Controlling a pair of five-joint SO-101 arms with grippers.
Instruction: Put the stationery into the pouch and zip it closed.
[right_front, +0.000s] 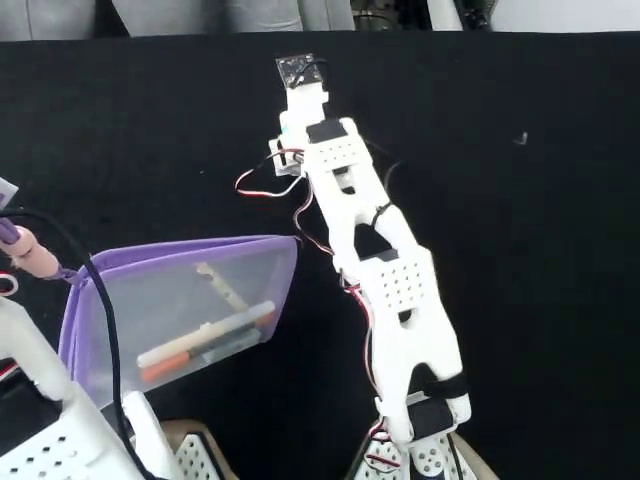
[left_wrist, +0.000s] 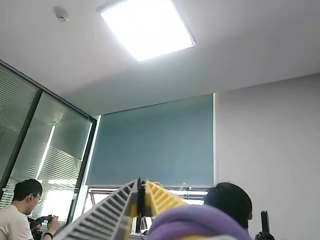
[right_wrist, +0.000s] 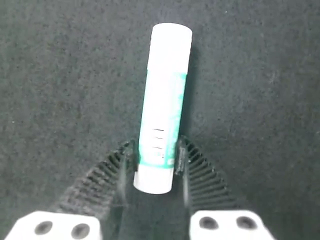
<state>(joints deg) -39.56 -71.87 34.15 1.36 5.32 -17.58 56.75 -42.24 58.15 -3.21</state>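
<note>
Nearest the right wrist lens, the right gripper (right_wrist: 155, 150) was clamped on the lower end of a glue stick (right_wrist: 164, 95) that lay on the black table (right_wrist: 60, 75). In the left wrist view, the left gripper (left_wrist: 141, 194) had its fingers pressed together, with the purple pouch (left_wrist: 192, 222) just beside them. Above were a ceiling light (left_wrist: 145, 27) and a drawn blind (left_wrist: 155, 145). From the high view, the pouch already held pens (right_front: 205, 345), well apart from the stick. The pick-up seemed in hand. Next would likely come a lift and a carry to the pouch's mouth, with the zipping not yet done.
</note>
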